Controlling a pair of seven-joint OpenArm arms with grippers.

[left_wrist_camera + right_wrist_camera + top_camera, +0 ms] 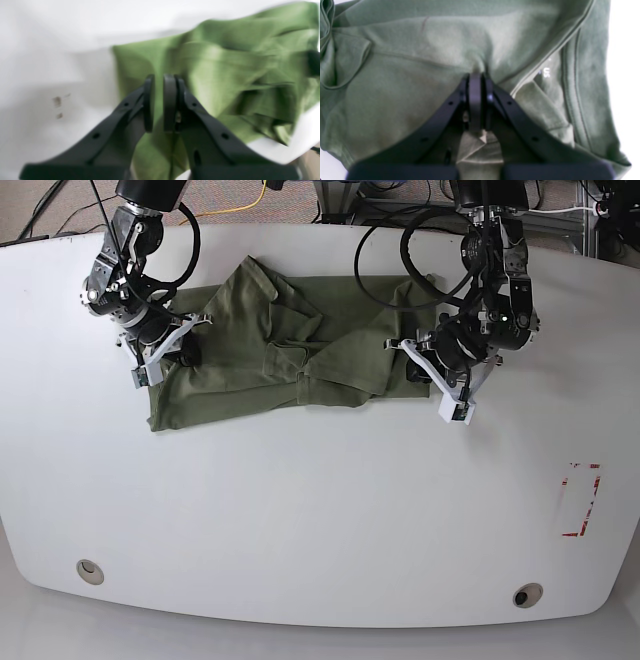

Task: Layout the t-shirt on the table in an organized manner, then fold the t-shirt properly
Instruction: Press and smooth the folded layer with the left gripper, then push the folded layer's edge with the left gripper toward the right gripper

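The olive t-shirt [290,345] lies rumpled across the far half of the white worktop [320,510]. The right pincer [475,75] is clamped tight on a fold near the collar. The left pincer [158,80], nearly closed, hovers empty above the fabric at the opposite edge.

Both arms low and bent, left fingers [170,102] nearly together, right fingers [475,100] clamped.
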